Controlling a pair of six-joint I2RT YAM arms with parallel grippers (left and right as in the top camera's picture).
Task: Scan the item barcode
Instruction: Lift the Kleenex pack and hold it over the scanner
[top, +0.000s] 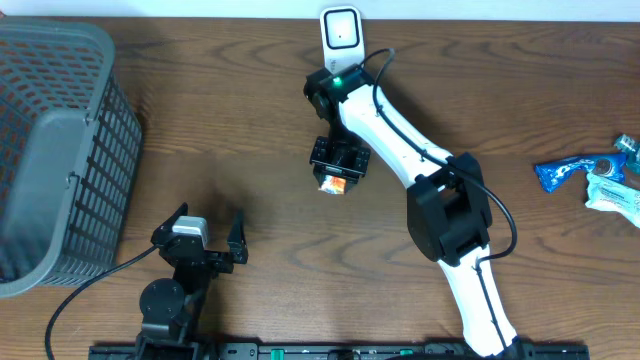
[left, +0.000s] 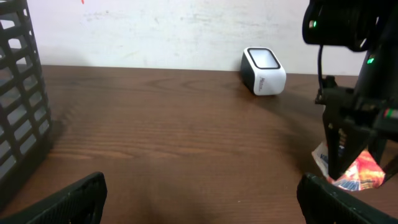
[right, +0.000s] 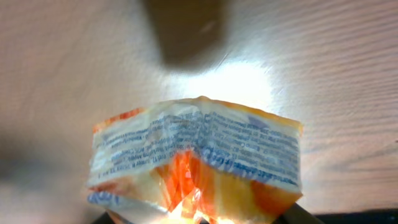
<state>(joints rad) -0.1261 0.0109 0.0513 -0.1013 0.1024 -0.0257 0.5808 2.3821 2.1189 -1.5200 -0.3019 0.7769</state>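
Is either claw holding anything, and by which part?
The right claw pinches the orange packet by one end; the left claw is open, holding nothing.

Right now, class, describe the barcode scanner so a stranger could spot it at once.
Follow the far edge of the table, along the white wall. Near its middle stands the scanner, beyond the right arm. It alone is a small white box with a grey window; the basket and blue wrappers lie far aside.

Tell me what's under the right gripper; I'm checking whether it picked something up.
An orange-and-white packet, pinched by the right gripper, with the wooden table below. From overhead the gripper covers most of the packet; no barcode shows.
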